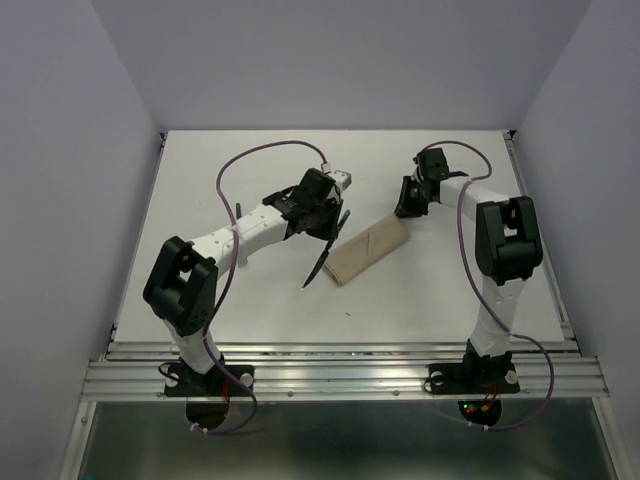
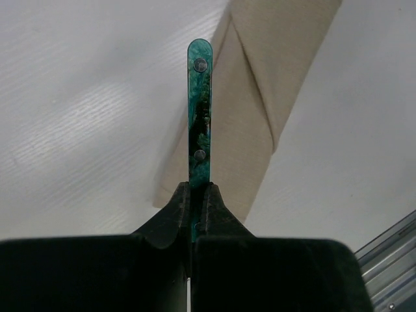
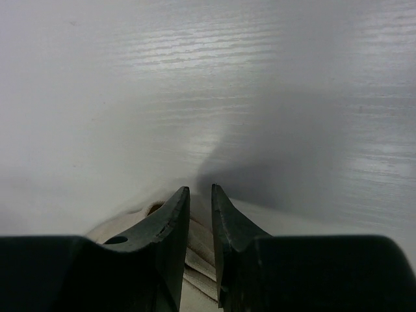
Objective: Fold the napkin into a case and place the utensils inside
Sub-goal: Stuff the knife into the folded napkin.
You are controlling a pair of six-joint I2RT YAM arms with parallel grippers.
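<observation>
Centre-left in the top view, the left gripper [image 2: 198, 190] is clamped on a slim metal utensil with a mottled green handle [image 2: 199, 110], held over the lower-left end of the beige-tan folded cloth case [image 1: 368, 250] lying mid-frame. The right gripper [image 3: 200, 192] sits at the case's upper-right end, jaws narrowly apart with cloth folds showing in the gap; I cannot tell whether they pinch it

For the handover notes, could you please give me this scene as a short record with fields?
case: beige cloth folded into a narrow oblong, lying flat and diagonal on the white table
left gripper: shut on a utensil, whose green handle points forward over the case
right gripper: at the case's far end, jaws nearly together, cloth folds in the gap, grip unclear
inside the case: nothing seen sticking out
</observation>
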